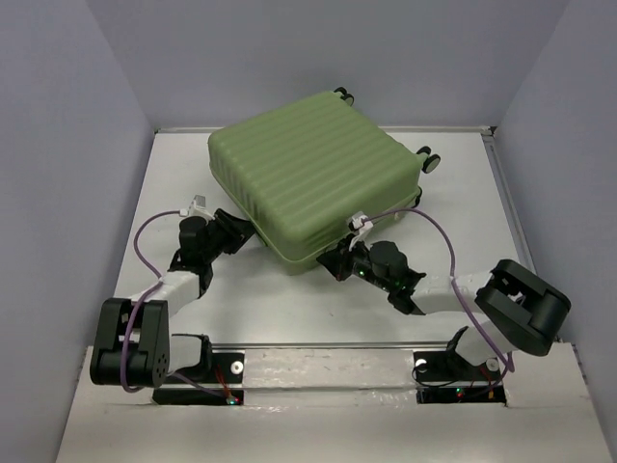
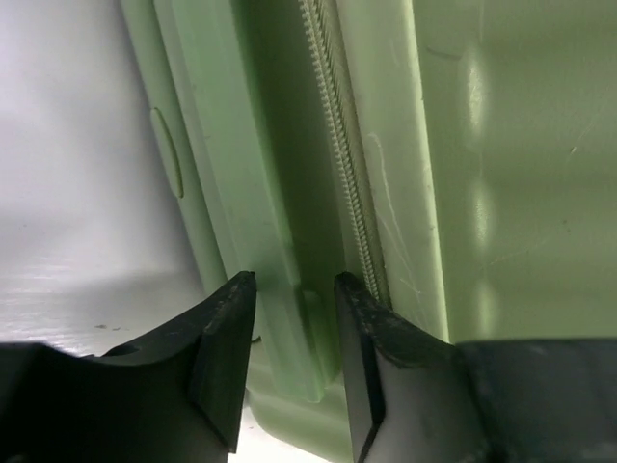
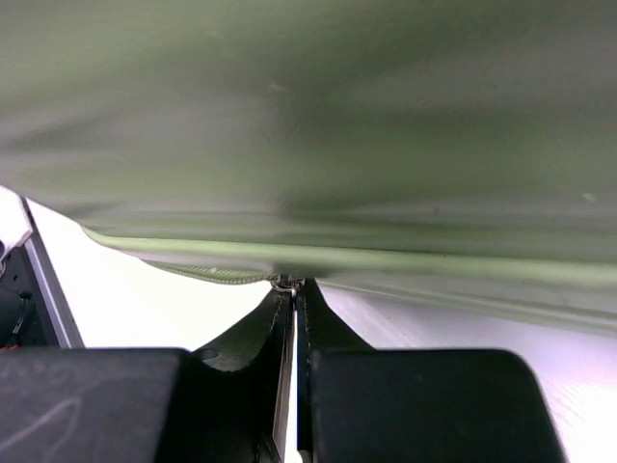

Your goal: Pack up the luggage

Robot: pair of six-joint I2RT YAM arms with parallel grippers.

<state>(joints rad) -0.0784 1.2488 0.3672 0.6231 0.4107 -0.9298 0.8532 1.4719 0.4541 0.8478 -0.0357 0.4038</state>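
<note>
While one luggage (image 1: 313, 174) lies closed, left gripper (image 2: 294, 285), right gripper (image 3: 292, 286)

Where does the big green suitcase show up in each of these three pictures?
Top external: suitcase, upper middle, lying closed.
Left wrist: middle and right, seen edge-on.
Right wrist: blurred, filling the upper half.
Shared landmark: its zipper, running along the edge in both wrist views.

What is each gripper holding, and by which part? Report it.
Right gripper: shut on a small metal tab at the zipper line of the luggage, probably the pull. Left gripper: open, jaws either side of the shell's carry handle, clamping nothing visibly.
</note>
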